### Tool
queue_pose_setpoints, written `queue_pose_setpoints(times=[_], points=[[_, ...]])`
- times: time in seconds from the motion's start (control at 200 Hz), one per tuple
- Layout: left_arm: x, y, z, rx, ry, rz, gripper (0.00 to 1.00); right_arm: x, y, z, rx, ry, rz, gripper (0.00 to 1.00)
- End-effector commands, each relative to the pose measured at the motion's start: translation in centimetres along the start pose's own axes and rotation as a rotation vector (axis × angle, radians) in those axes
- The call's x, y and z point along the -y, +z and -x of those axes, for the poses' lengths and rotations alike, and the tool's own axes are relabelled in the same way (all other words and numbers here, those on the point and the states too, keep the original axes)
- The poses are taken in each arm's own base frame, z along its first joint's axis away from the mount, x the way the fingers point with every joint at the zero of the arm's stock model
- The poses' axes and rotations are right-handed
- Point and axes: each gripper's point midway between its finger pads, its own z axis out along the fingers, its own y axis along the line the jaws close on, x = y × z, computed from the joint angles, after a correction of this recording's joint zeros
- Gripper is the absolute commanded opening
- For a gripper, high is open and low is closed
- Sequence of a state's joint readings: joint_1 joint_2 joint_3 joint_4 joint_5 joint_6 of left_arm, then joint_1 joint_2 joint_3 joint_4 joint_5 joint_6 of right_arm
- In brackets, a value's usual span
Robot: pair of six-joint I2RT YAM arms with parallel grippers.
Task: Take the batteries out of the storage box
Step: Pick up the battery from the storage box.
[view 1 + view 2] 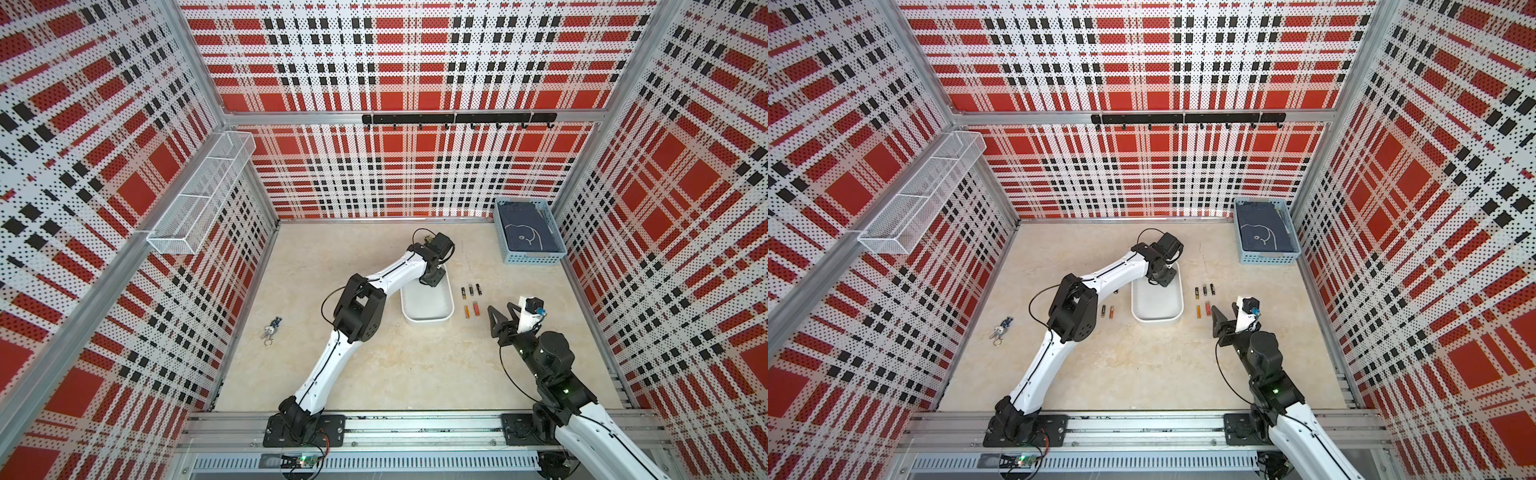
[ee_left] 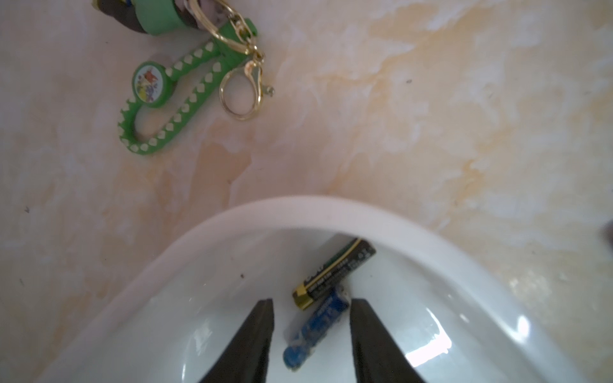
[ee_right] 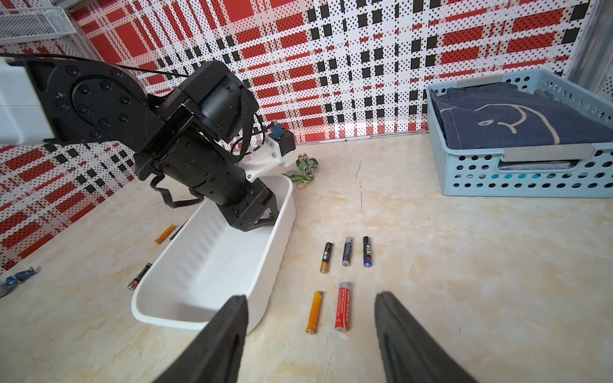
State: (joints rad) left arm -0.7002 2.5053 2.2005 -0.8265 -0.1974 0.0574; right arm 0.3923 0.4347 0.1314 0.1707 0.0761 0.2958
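Marble tabletop (image 1: pixel 415 374): your left gripper (image 2: pixel 311 318) sits in the box's (image 1: pixel 428 307) far end, jaws apart astride a blue battery (image 2: pixel 315 328), with a black battery (image 2: pixel 335 275) near the wall. Your right gripper (image 3: pixel 310 296), wide and empty, hovers by five batteries (image 3: pixel 347 251) beside the box.

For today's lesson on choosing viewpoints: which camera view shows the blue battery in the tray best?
The left wrist view: the blue battery lies close-up on the tray floor. In both top views and the right wrist view, the left arm covers that end of the tray, hiding it.
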Motion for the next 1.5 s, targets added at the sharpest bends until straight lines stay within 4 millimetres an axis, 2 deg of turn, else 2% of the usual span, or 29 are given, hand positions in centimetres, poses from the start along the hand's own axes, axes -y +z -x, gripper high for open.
queue_pose_setpoints(times=[0.0, 0.105, 0.261, 0.451, 0.591, 0.732, 0.907, 1.032, 1.142, 1.228, 1.378, 1.498], points=[[0.4, 1.7, -1.0, -0.035, 0.041, 0.012, 0.36, -0.5, 0.0, 0.3, 0.019, -0.009, 0.026, 0.68], [0.4, 1.7, -1.3, -0.042, 0.044, 0.023, 0.21, -0.4, 0.1, 0.3, 0.017, -0.008, 0.021, 0.68], [0.5, 1.3, -1.8, -0.053, 0.044, 0.019, 0.20, -0.3, 0.0, 0.4, 0.022, -0.003, 0.012, 0.68], [0.6, 2.0, -2.9, -0.080, 0.015, 0.001, 0.19, -0.2, 0.0, 0.3, 0.020, -0.002, 0.006, 0.68], [0.2, 2.1, -3.1, -0.087, -0.053, -0.015, 0.00, -0.1, 0.0, 0.4, 0.021, 0.000, 0.000, 0.68], [-0.4, 0.6, -2.2, -0.057, -0.136, -0.030, 0.00, 0.0, 0.1, 0.3, 0.016, 0.001, -0.004, 0.68], [-1.3, -3.0, 0.2, 0.023, -0.245, -0.058, 0.00, -0.2, 0.4, 0.1, 0.003, -0.003, 0.006, 0.68], [-2.7, -5.5, 1.5, 0.072, -0.348, -0.086, 0.00, -0.5, 1.0, 0.0, -0.028, -0.015, 0.015, 0.68], [-4.5, -7.5, 1.5, 0.093, -0.425, -0.083, 0.00, -1.0, 2.1, 0.5, -0.091, -0.035, 0.016, 0.68], [-5.9, -8.5, 0.6, 0.090, -0.467, -0.074, 0.00, -2.1, 3.4, 1.3, -0.142, -0.048, 0.046, 0.68], [-7.7, -9.8, -2.6, 0.060, -0.508, -0.043, 0.00, -4.8, 7.1, 2.1, -0.293, -0.087, 0.073, 0.67], [-9.6, -11.1, -6.1, 0.041, -0.555, 0.014, 0.00, -7.2, 11.2, 0.7, -0.509, -0.169, 0.059, 0.66]])
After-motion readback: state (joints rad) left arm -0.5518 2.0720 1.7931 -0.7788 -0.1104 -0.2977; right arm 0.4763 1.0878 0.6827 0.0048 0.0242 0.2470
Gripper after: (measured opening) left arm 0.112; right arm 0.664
